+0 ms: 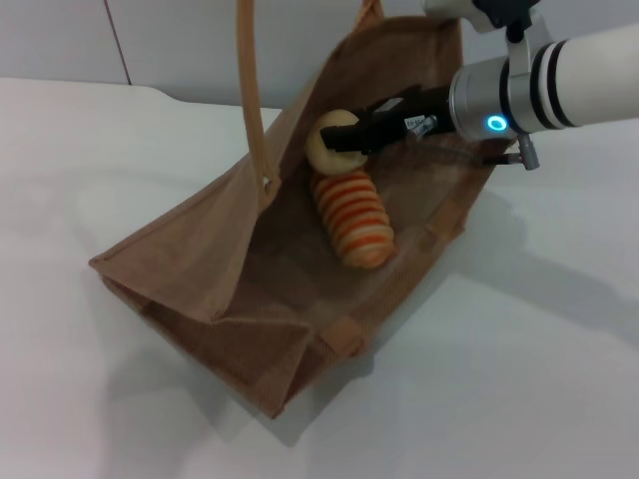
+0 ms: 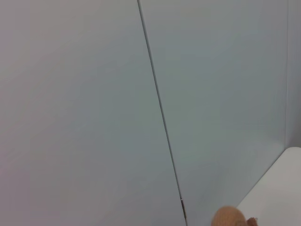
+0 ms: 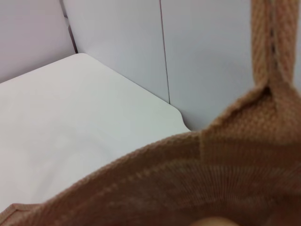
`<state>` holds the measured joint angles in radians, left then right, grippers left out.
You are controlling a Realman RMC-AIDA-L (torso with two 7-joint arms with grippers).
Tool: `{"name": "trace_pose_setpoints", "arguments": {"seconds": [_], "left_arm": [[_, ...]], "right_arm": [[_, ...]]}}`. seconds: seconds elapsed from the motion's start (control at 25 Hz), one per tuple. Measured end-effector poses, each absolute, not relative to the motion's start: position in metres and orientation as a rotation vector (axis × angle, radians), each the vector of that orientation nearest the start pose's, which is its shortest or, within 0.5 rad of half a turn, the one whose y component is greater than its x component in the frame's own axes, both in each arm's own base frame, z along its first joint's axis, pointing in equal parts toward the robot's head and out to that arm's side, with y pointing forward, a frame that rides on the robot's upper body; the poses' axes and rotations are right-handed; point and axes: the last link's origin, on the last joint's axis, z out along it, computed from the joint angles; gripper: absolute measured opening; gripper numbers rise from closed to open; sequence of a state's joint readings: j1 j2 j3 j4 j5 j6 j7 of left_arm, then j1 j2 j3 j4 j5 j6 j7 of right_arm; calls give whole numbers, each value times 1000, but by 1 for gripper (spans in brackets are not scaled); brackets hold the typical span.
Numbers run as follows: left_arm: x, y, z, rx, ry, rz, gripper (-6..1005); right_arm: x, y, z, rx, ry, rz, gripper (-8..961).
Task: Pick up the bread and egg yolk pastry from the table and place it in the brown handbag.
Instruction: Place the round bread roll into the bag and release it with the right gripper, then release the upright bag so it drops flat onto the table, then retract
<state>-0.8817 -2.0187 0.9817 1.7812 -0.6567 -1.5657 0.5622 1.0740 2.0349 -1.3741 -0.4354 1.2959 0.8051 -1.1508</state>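
Black right claw (image 1: 349,135) half-hiding egg yolk pastry (image 1: 325,148)

Bread (image 1: 354,218) orange-cream striped; egg yolk pastry (image 1: 329,141) pale cream; brown handbag (image 1: 210,269) tan (woven); table (image 1: 519,379) white.

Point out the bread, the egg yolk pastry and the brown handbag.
bread (image 1: 354,222), head view, middle of its striped top.
egg yolk pastry (image 1: 325,151), head view, its exposed pale side.
brown handbag (image 1: 190,239), head view, near side wall.
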Motion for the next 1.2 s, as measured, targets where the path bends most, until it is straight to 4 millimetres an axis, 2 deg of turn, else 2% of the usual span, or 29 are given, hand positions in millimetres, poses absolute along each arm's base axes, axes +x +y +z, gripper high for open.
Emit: {"name": "trace_pose_setpoints", "arguments": {"seconds": [0.24, 0.48, 0.68, 0.84, 1.0, 1.2], "left_arm": [[-21, 397, 151, -2318, -429, -218, 124], [-27, 399, 154, -2301, -443, -214, 125], [-35, 400, 158, -2280, -467, -215, 125], [-47, 401, 164, -2249, -491, -199, 125], [-68, 403, 172, -2184, -540, -180, 125], [-86, 402, 183, -2128, -576, -187, 126]], "right_arm": [[107, 459, -75, -2639, 687, 236, 447], [108, 458, -76, -2645, 695, 227, 496], [110, 457, -77, -2650, 693, 215, 725], [113, 451, -78, -2693, 695, 182, 770], [130, 435, -76, -2768, 748, 164, 769], [168, 432, -46, -2662, 766, 123, 768]]}}
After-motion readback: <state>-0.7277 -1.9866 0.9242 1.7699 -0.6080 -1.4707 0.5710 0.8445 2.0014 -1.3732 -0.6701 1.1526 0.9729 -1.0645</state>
